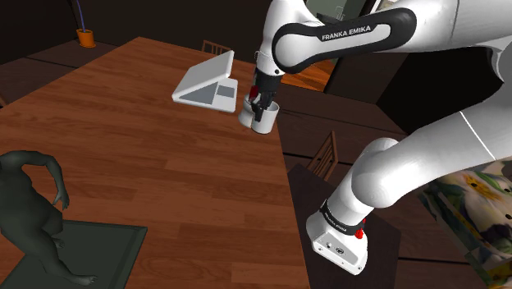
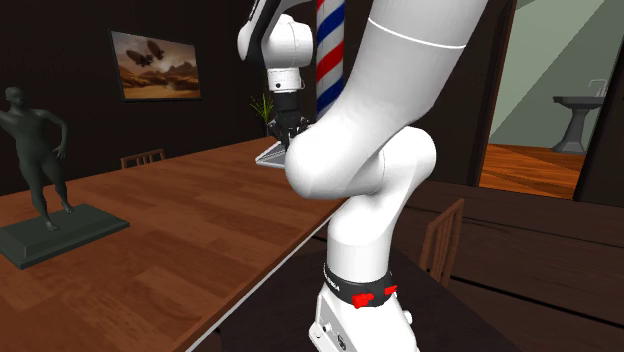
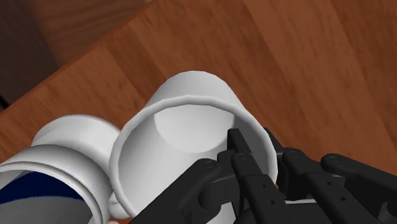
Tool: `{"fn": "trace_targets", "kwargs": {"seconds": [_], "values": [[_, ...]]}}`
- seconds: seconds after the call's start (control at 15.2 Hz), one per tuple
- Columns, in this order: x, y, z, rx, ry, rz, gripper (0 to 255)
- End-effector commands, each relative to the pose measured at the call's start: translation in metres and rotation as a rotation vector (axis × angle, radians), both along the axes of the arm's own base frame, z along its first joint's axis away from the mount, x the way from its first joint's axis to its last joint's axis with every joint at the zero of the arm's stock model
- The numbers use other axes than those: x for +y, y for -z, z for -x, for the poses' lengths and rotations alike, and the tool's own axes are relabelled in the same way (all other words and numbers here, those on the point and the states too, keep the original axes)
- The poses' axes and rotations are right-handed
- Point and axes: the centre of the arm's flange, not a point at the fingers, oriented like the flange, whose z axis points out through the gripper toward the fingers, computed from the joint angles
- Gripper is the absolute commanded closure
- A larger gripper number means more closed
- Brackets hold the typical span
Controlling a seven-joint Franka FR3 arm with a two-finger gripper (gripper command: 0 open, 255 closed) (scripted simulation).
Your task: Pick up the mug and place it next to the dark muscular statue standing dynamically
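1 white mug, plain & smooth, round w/ a thin wall, is caught in the black claw. One finger goes inside the rim and the other sits outside, so the claw is pinching the mug's wall. In the shoulder view the mug hangs under the claw, near the table edge on that view's right. It is just beside 1 white laptop, lid open, flat & angular. Can't tell if the mug's base touches the wood. Right next to the mug sits the white round base of 1 red-white-blue striped pole. The table is reddish-brown wood, long planks w/ visible grain. 1 dark statue, a muscular figure in matte grey-green, stands at the opp. end, well apart from the mug, on 1 flat rectangular dark slab. In the second exterior view the statue has arms bent & legs apart. 1 white arm, glossy & rounded, w/ dark joints. Round the room: 1 wooden chair back by the arm & 2 more round the table, so at least 3 in all. Also 1 framed picture on the wall and 1 orange pot.
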Motion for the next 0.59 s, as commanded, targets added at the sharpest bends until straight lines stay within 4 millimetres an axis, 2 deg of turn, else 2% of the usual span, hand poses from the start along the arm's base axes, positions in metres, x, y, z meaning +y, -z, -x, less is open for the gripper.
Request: {"fn": "trace_targets", "kwargs": {"seconds": [0.0,0.53], "values": [[0.0,-0.011,-0.001,0.0,0.0,0.0,255],[0.0,-0.053,-0.001,0.0,0.0,0.0,255]]}}
